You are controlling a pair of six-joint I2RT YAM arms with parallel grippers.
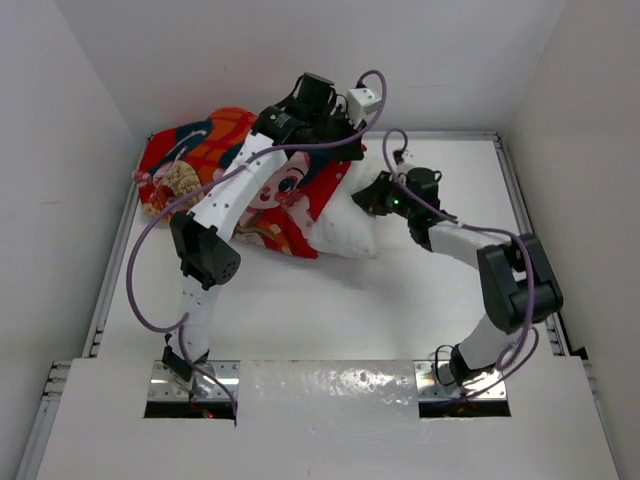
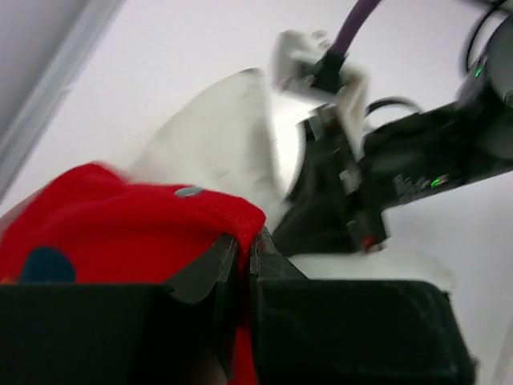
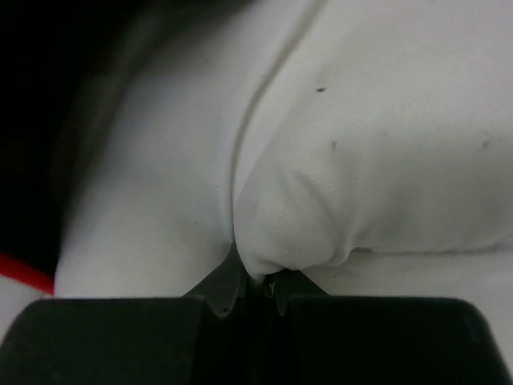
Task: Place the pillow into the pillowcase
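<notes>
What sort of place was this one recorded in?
Probably a lab robot workcell: plain white walls box in a white table, two arms bolted at its edge, working a pillow and pillowcase.

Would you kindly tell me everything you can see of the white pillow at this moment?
The pillow is plump, plain white soft cloth with a few faint dark specks. It lies on the table, one part inside the red pillowcase, the other end bare and creased. The right pincer is shut on a fold of that bare end; the left pincer grips the pillowcase's edge beside it.
</notes>
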